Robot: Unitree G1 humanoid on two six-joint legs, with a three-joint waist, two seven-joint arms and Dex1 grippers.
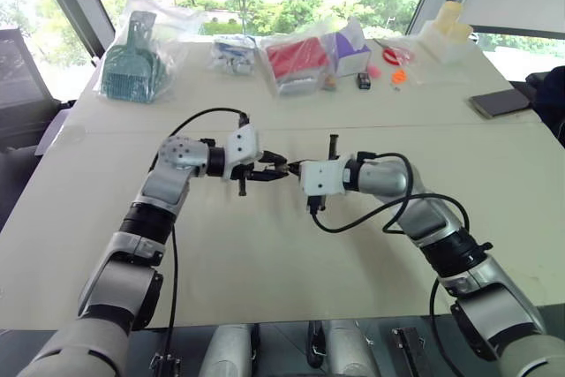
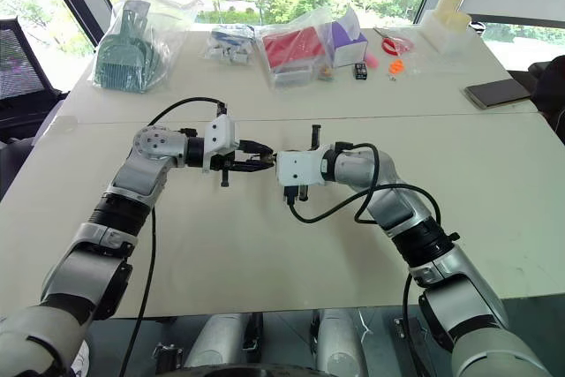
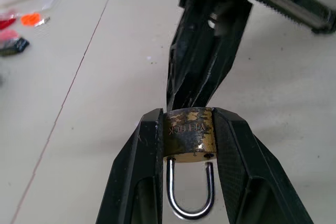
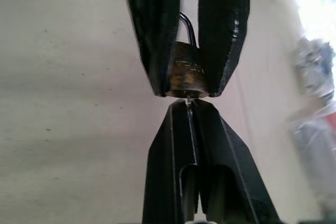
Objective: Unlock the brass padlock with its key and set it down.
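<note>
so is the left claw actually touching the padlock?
Touching. The left wrist view shows the left claw with both fingers pressed flat against the sides of the padlock, no gap.

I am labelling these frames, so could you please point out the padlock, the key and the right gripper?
padlock [image 3: 190, 132], left wrist view, brass body.
key [image 4: 189, 103], right wrist view, exposed silvery tip.
right gripper [image 4: 190, 109], right wrist view, between closed fingertips.

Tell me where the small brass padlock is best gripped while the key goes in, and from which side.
Best on the small brass padlock's two flat side faces, as the left gripper clamps it now, coming from the silvery shackle end. That leaves the keyhole end bare and facing the right gripper, shut on the thin silvery key, which likely eases insertion.
</note>
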